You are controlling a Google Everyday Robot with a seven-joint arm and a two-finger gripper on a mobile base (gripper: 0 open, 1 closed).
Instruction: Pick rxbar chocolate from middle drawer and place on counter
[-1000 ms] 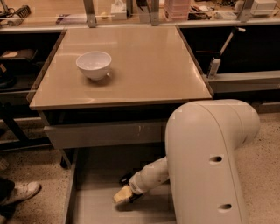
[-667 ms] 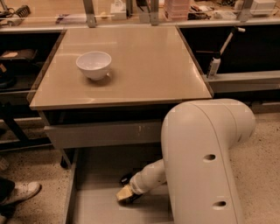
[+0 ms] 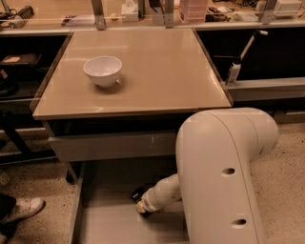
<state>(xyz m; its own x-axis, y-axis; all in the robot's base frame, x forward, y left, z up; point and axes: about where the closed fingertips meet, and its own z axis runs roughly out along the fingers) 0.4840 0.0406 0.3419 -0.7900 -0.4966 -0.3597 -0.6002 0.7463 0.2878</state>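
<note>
The middle drawer [image 3: 107,226] is pulled out at the bottom, its grey floor bare on the left. My gripper [image 3: 141,202] reaches down into it at the end of the white arm [image 3: 224,181], low over the drawer floor near its middle. A small black shape [image 3: 137,194] shows at the gripper's tip; I cannot tell whether it is the rxbar chocolate or part of the gripper. The beige counter [image 3: 162,71] lies above, with a white bowl [image 3: 102,70] on its left part.
The upper grey drawer's scratched front panel [image 3: 109,145] sits just above the open drawer. A cluttered bench [image 3: 143,12] runs behind the counter. A person's white shoe [image 3: 24,208] is on the floor at left. The bulky arm covers the drawer's right side.
The gripper has partly closed. The big arm link has shifted slightly left. The bowl has not moved.
</note>
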